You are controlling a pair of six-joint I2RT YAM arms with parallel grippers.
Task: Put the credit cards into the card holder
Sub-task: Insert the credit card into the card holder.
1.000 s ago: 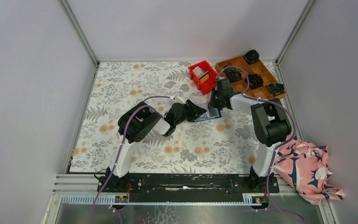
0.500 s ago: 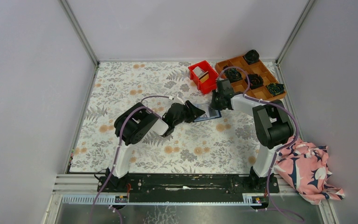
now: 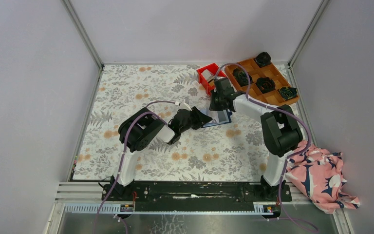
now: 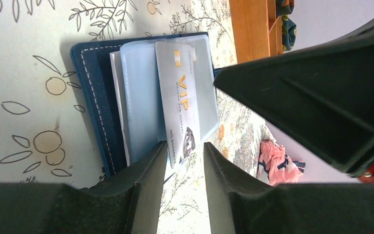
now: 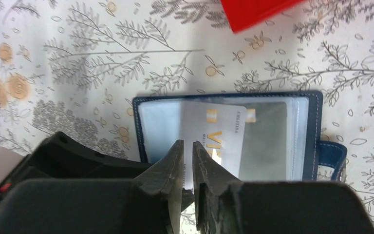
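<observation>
Top: both grippers meet at the open wallet [image 3: 222, 118] mid-table [image 3: 141, 87], with the left gripper [image 3: 205, 118] on its left and the right gripper [image 3: 215, 105] on its far side. Right arm hides part of the bin [image 3: 204, 77]. Tray [image 3: 276, 73] far right, cloth [image 3: 321, 176] by the right arm's base. Card too small to make out here.

Left wrist: silver VIP card [image 4: 177, 97] lies skewed on the wallet's clear sleeves. Left jaws are half-spread astride its near end; can't tell if they clamp it.

Right wrist: this view shows the right fingers, nearly together with a thin slit and nothing in it. Tips sit over the card's print, contact unclear. Snap tab [image 5: 331, 156] shows at the wallet's right.
</observation>
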